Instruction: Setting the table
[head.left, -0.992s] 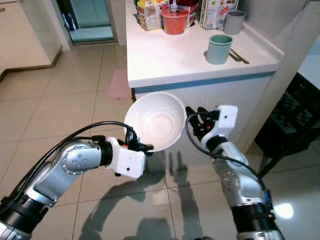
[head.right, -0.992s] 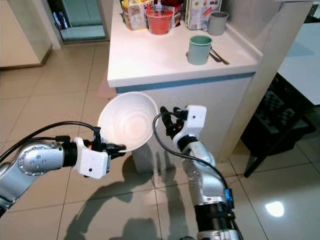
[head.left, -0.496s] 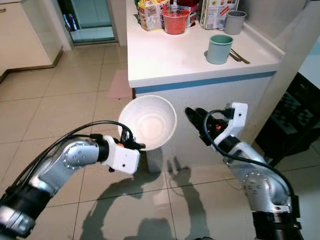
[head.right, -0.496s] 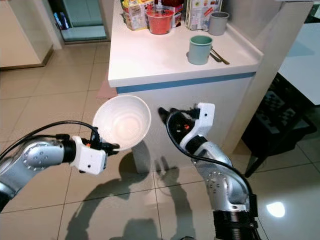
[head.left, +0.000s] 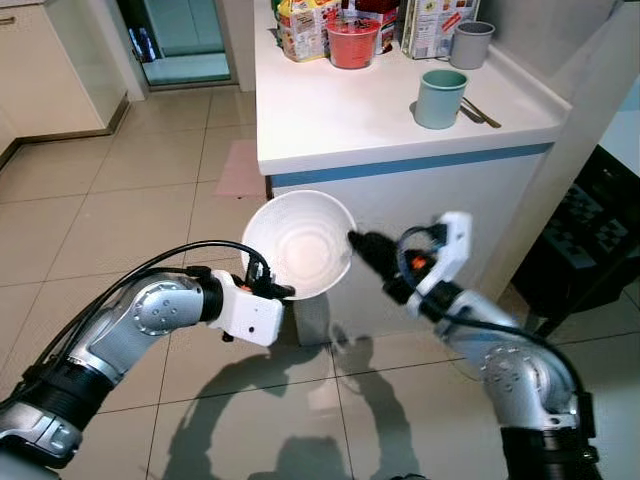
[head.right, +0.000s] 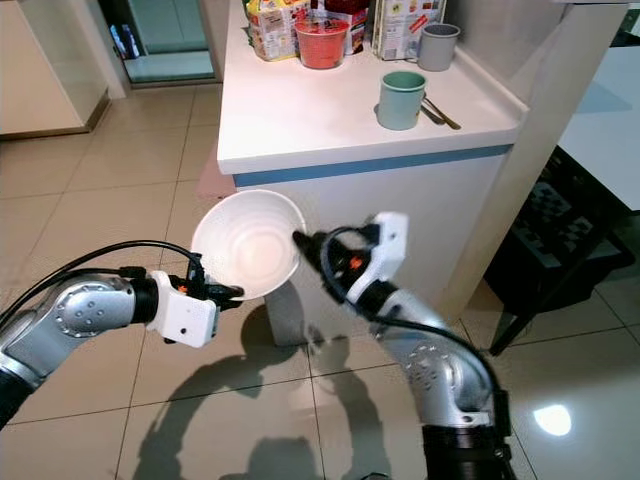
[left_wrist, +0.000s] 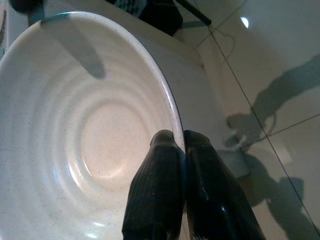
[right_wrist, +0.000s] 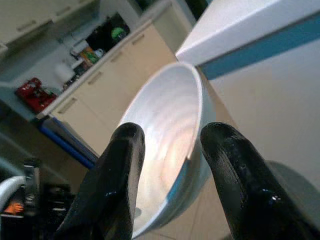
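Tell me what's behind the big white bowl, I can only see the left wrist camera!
Observer: A white counter with a blue edge stripe stands behind the white ribbed bowl.
Operator: Is anything on it?
Observer: A pale green cup, a grey cup and a red cup.
Operator: Where's the other claw?
Observer: The right claw is open, one finger on each side of the bowl's far rim. The left claw pinches the near rim.

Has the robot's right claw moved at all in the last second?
Yes. The right gripper has swung toward the robot's left, along the counter's front, until its open jaws reach the rim of the bowl held by the left gripper.
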